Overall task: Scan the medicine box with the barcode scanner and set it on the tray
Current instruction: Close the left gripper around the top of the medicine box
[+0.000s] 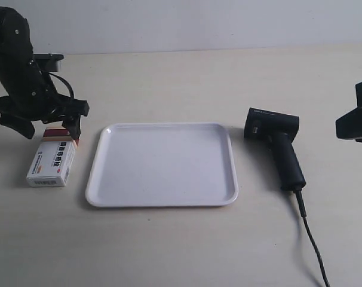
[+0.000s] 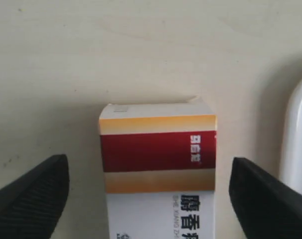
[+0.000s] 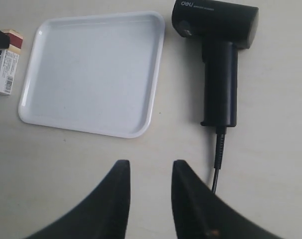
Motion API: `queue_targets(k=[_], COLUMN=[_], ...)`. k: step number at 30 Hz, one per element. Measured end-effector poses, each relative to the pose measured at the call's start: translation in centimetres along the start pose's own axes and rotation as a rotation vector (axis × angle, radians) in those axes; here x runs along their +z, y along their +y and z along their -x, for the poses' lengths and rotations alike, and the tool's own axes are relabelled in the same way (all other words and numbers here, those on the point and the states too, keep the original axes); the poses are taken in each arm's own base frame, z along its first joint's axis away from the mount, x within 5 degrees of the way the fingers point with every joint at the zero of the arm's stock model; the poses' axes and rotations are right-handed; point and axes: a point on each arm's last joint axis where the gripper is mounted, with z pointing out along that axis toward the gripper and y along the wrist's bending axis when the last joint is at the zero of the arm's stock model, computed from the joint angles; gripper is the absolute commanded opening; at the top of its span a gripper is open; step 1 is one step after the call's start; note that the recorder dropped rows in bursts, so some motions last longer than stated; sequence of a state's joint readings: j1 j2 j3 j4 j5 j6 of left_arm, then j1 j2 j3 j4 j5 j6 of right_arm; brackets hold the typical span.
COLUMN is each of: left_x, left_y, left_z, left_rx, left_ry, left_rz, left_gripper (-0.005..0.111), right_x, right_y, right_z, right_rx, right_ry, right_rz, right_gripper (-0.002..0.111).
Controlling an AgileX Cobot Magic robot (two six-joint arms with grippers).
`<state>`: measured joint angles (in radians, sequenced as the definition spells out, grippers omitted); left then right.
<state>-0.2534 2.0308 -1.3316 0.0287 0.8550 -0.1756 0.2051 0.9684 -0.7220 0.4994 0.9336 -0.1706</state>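
Observation:
The medicine box (image 1: pixel 51 161) lies flat on the table left of the tray (image 1: pixel 163 164), its red and tan end (image 2: pixel 157 152) toward the arm. My left gripper (image 2: pixel 151 199) hangs low over that end, open wide, one finger on each side of the box with gaps between. The left gripper (image 1: pixel 46 122) is at the exterior view's left. The black barcode scanner (image 1: pixel 276 140) lies on its side right of the tray, cable trailing toward the front. My right gripper (image 3: pixel 151 172) is open on nothing, short of the scanner (image 3: pixel 218 59) and the tray (image 3: pixel 93 72).
The scanner's thin cable (image 1: pixel 312 239) runs along the table to the front edge. The tray's white rim (image 2: pixel 295 144) lies close beside the left gripper. A wall stands behind the table.

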Motion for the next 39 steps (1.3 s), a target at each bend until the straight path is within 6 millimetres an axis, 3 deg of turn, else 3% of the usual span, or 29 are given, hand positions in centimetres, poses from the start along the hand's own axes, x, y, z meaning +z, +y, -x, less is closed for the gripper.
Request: queue_targets(k=[6, 29, 32, 39], left_x=[1.1, 2.4, 2.6, 2.6], left_y=[-1.0, -1.0, -1.0, -1.0], left_z=[0.1, 0.0, 0.0, 0.0], left_rx=[0.023, 0.025, 0.023, 0.024], left_ry=[0.000, 0.028, 0.032, 0.031], left_rz=[-0.003, 0.003, 0.005, 0.010], left_gripper=[0.083, 0.083, 0.076, 0.040], right_x=[0.0, 0.0, 0.0, 0.0], right_y=[0.0, 0.0, 0.0, 0.0], right_z=[0.0, 0.0, 0.0, 0.0], right_rx=[0.000, 0.000, 0.000, 0.000], right_ry=[-0.004, -0.004, -0.004, -0.004], right_rz=[-0.001, -0.001, -0.001, -0.001], right_gripper=[0.030, 0.030, 0.030, 0.030])
